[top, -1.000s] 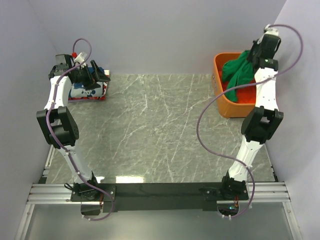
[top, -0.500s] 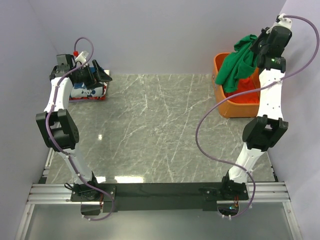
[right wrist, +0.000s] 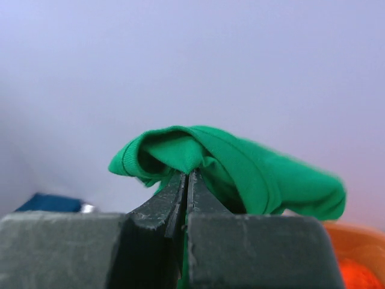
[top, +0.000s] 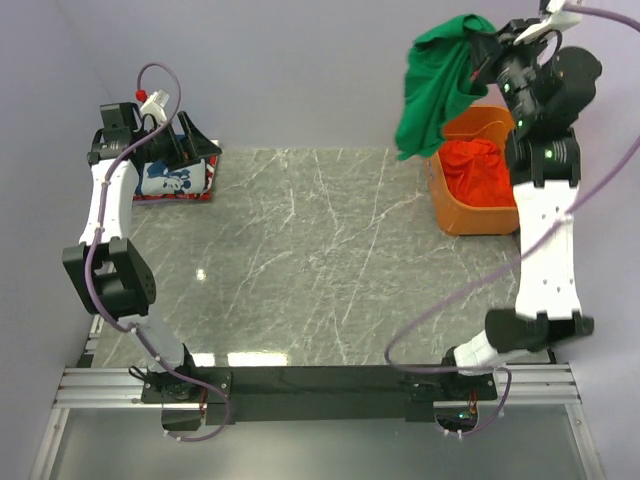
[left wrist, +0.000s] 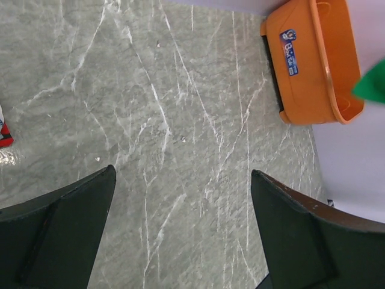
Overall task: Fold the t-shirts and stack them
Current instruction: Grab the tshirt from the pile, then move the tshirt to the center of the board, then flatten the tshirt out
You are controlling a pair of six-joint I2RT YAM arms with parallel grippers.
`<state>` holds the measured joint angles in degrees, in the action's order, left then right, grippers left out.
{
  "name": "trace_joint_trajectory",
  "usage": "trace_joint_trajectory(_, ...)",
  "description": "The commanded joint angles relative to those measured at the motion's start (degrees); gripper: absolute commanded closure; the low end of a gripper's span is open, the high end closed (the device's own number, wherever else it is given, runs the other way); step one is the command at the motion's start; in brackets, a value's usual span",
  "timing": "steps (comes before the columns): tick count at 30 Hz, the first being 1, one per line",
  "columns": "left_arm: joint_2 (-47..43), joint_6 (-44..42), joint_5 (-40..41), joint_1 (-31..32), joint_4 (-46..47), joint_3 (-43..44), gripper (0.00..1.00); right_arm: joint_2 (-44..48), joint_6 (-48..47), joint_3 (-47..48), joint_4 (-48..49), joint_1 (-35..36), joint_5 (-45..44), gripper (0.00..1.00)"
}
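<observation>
My right gripper [top: 478, 42] is raised high at the back right, shut on the bright green t-shirt [top: 432, 85], which hangs free in the air left of the orange bin [top: 452, 215]. In the right wrist view the green t-shirt [right wrist: 228, 165] bunches over my gripper [right wrist: 187, 174]. A red t-shirt [top: 478, 168] lies crumpled inside the bin. At the back left, a folded dark blue t-shirt with white print [top: 168, 177] rests on a red one [top: 170, 197]. My left gripper [top: 195, 150] hovers open well above that stack, nothing between its fingers [left wrist: 72, 211].
The orange bin [left wrist: 310, 66] stands at the table's back right corner, against the right wall. Grey marble tabletop [top: 310, 260] spreads between the stack and the bin. Purple cables loop off both arms. A metal rail runs along the near edge.
My right gripper has lifted the green t-shirt up out of the orange bin and leftward, uncovering the red one inside. My left arm has risen slightly over the stack.
</observation>
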<state>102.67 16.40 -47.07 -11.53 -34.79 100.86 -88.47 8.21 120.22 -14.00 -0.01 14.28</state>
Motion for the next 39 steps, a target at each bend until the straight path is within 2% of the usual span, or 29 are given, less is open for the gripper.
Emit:
trace_joint_trajectory(1,-7.6,-0.7,0.4,0.2,1.7,-2.0,0.01,5.9,-6.2,-7.1,5.7,4.7,5.3,1.00)
trace_joint_trajectory(5,-12.6,-2.8,2.0,0.2,0.2,-5.9,0.00,10.3,-12.8,-19.3,6.0,10.8,8.6,1.00)
trace_joint_trajectory(6,-13.6,-3.8,2.9,0.2,0.0,-7.0,0.01,10.6,-15.6,-21.2,3.5,13.3,10.5,0.92)
trace_joint_trajectory(7,-15.6,-4.4,3.2,0.2,-0.3,-8.9,0.01,9.9,-17.3,-23.2,1.2,14.8,12.7,0.74)
trace_joint_trajectory(8,-16.6,-4.8,3.5,0.1,-0.6,-9.9,0.01,9.1,-19.2,-23.4,-1.8,16.6,13.8,0.41)
trace_joint_trajectory(9,-17.7,-5.7,3.8,0.2,-0.7,-11.0,0.00,8.0,-23.3,-23.1,-9.3,18.2,14.5,0.22)
trace_joint_trajectory(10,-19.3,-6.2,4.1,0.2,-0.8,-12.9,0.01,5.3,-25.2,-20.8,-13.5,21.0,13.9,0.13)
trace_joint_trajectory(12,-21.2,-8.6,4.1,0.2,-1.8,-15.3,0.01,1.3,-27.7,-16.9,-24.8,21.6,13.0,0.12)
trace_joint_trajectory(15,-22.3,-13.6,3.4,0.6,-4.4,-17.6,0.00,-1.0,-29.9,-16.6,-35.6,20.3,12.8,0.11)
trace_joint_trajectory(18,-23.5,-21.6,3.4,3.9,-7.8,-20.4,0.01,1.1,-30.4,-27.4,-40.0,18.1,15.2,0.11)
trace_joint_trajectory(20,-24.2,-25.7,5.6,6.8,-9.2,-23.3,0.01,3.0,-29.8,-33.8,-40.1,17.1,16.6,0.14)
trace_joint_trajectory(21,-25.1,-28.5,7.0,10.4,-9.2,-24.6,0.03,5.0,-28.5,-40.0,-39.1,16.9,16.6,0.16)
trace_joint_trajectory(23,-25.9,-30.8,9.5,13.7,-8.3,-30.0,0.07,7.2,-26.7,-46.5,-36.7,16.2,17.0,0.20)
trace_joint_trajectory(24,-26.0,-31.8,10.5,16.9,-6.1,-31.8,0.12,8.6,-26.1,-51.6,-34.6,16.3,16.5,0.21)
trace_joint_trajectory(26,-25.1,-32.6,12.1,19.6,-4.7,-35.3,0.19,9.4,-24.4,-55.9,-32.2,16.2,15.8,0.24)
trace_joint_trajectory(27,-24.1,-33.2,13.5,22.3,-4.1,-35.8,0.27,8.9,-22.6,-58.6,-30.4,15.8,15.5,0.25)
trace_joint_trajectory(30,-17.3,-32.8,15.8,26.5,-2.7,-36.9,0.33,5.4,-19.8,-60.4,-28.7,15.0,17.0,0.27)
trace_joint_trajectory(33,-13.5,-32.2,16.4,30.0,-1.8,-38.2,0.30,0.9,-16.7,-60.4,-27.2,14.8,19.2,0.28)
trace_joint_trajectory(39,-6.4,-28.4,26.8,34.2,5.8,-40.5,0.25,-7.1,-12.1,-57.0,-24.9,15.0,23.3,0.25)
